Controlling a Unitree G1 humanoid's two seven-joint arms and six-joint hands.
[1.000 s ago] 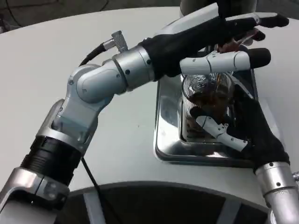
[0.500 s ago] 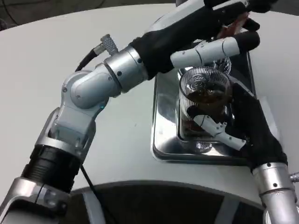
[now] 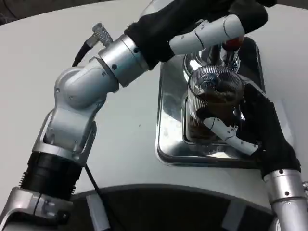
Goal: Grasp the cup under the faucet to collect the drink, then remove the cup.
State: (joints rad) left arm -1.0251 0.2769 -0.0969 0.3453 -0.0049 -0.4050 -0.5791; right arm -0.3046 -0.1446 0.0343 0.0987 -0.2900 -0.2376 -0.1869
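Holding: right hand (image 3: 250,127) wraps the cup (image 3: 213,108), its black palm against the cup's right side and a white finger (image 3: 226,134) lying across the lower front.
Cup: clear ribbed glass, upright, holding dark brown drink; it stands in the recessed middle of the drip tray (image 3: 168,120).
Cup position: directly below the faucet (image 3: 230,50), whose metal spout with a red part sits just above the rim.
Drip tray: shiny metal, rectangular with rounded corners, resting on the white bench (image 3: 72,43) right of centre.
Left hand: left hand (image 3: 202,21) reaches over the top of the tray, by the faucet; one white finger with a black tip (image 3: 211,34) stretches across just above the cup. Whether it presses or grips anything I cannot tell, since its other fingers run off the upper edge.
Left arm: silver forearm (image 3: 91,82) crosses the bench from lower left, a black cable (image 3: 82,53) trailing from a connector near the wrist.
Right arm: silver wrist (image 3: 284,192) rises from the lower right corner.
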